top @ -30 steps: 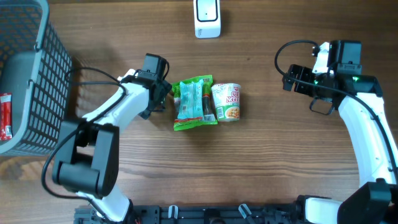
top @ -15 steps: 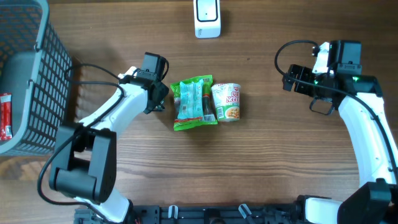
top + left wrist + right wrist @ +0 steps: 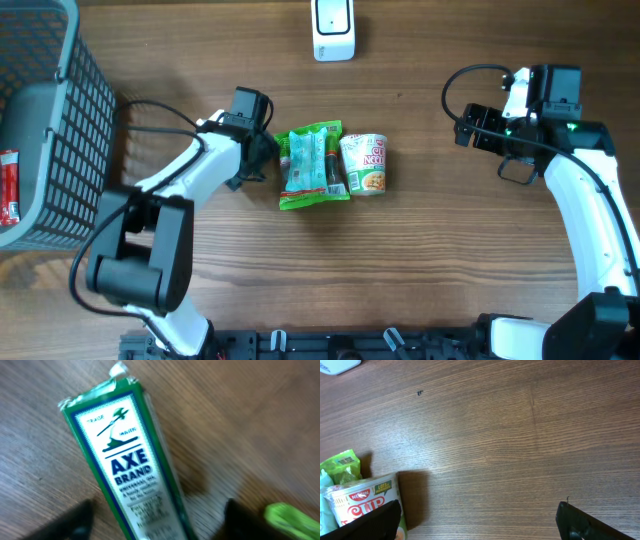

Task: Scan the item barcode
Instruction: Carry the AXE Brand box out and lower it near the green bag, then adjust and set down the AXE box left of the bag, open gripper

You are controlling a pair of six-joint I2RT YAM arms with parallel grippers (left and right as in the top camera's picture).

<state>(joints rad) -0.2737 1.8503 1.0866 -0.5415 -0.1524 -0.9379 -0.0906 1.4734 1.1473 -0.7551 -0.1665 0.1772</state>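
Observation:
A green and white box marked AXE BRAND (image 3: 127,467) lies flat on the wooden table in the left wrist view. My left gripper (image 3: 157,527) is open and straddles its near end, with a gap between the box and each dark finger (image 3: 72,520). From overhead, the left gripper (image 3: 264,157) sits at the left edge of a green snack packet (image 3: 313,166), with a cup of noodles (image 3: 365,163) lying on its side beside it. The white scanner (image 3: 333,28) stands at the table's far edge. My right gripper (image 3: 470,128) hovers open and empty, far right of the items.
A grey wire basket (image 3: 40,120) fills the left edge of the table, with a red item (image 3: 8,186) in it. The right wrist view shows bare wood, the cup of noodles (image 3: 367,502) at the lower left, and the right gripper (image 3: 477,525) wide open.
The left gripper stayed at the edge of the green packet and has begun to close. The right arm and the items have not moved.

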